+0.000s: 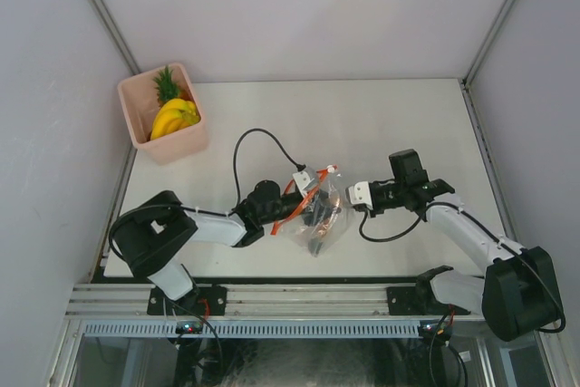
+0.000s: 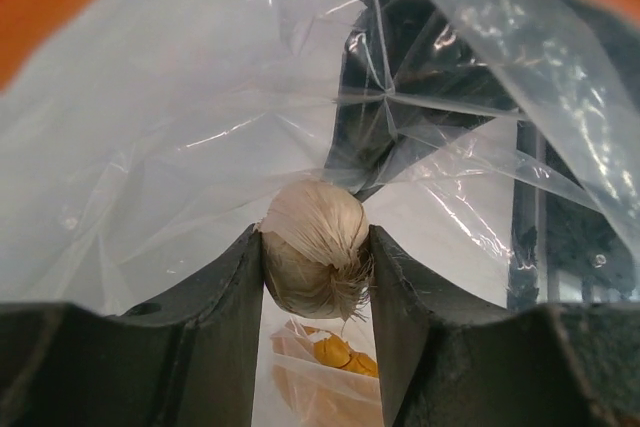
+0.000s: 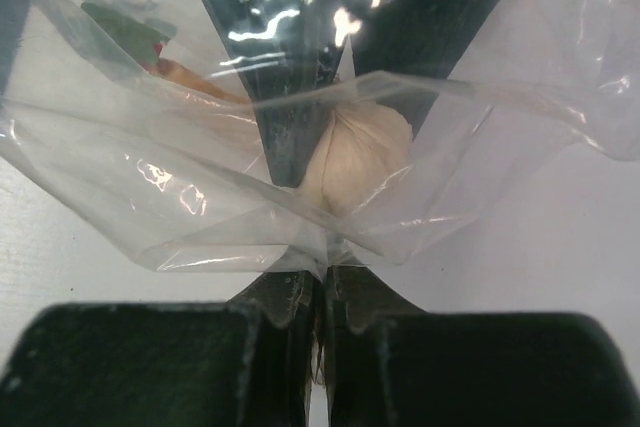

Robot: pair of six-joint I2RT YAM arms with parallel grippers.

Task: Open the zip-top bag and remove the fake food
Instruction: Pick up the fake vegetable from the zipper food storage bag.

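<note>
Left claw [image 2: 315,239] clamps garlic [image 2: 312,252] inside bag [image 1: 332,213]; right claw [image 3: 322,283], bag's 3 o'clock, pinches it: looks flimsy, slippery, better held by zip strip [image 1: 307,194].

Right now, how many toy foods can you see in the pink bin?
2. A yellow banana bunch lies at the near side of the pink bin; a pineapple sits behind it, leafy top showing. Smaller pieces may be hidden underneath.

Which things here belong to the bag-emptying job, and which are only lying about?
Job: zip-top bag, pinched by the right gripper; white garlic-like toy inside it, clamped by the left gripper; pink bin.
Lying about: banana bunch and pineapple in that bin.
</note>
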